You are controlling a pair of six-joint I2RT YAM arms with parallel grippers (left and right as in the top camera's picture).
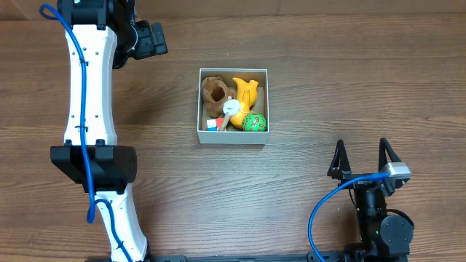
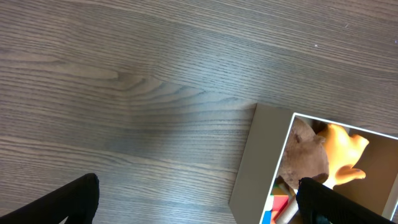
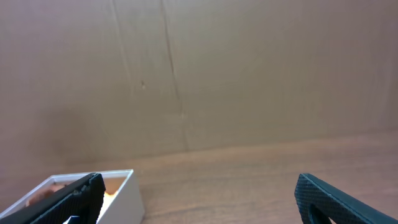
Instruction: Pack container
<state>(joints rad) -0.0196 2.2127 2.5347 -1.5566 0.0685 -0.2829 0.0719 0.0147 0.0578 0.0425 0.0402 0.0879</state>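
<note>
The container (image 1: pixel 233 137) stands on the wooden worktop (image 1: pixel 328 73), about in the middle, and its white walls make a square around the toys. Inside, against the near wall, a green ball (image 1: pixel 254 122) with a pattern lies in the right corner, and a small red and blue block (image 1: pixel 212 124) lies in the left corner. Between them and a little farther in is a small white thing (image 1: pixel 231 109); what it is I cannot tell. In the far half, a brown plush toy (image 1: pixel 214 93) fills the left side and a yellow plush toy (image 1: pixel 247 92), shaped like a banana, fills the right side; the two touch.

The right tool (image 1: pixel 361 149) is at the near edge of the worktop, to the right of the container and well apart from it. Its two black fingers stand wide apart and hold nothing. It points to the far side, and its wrist camera shows one corner of the container low at the left.

The left arm reaches far across the worktop. The left tool (image 1: pixel 156 40) is beyond the container, to the left of it and apart from it. In its wrist view the fingers are spread wide, the left one seen against bare wood and the right one against the container, with nothing between them.
</note>
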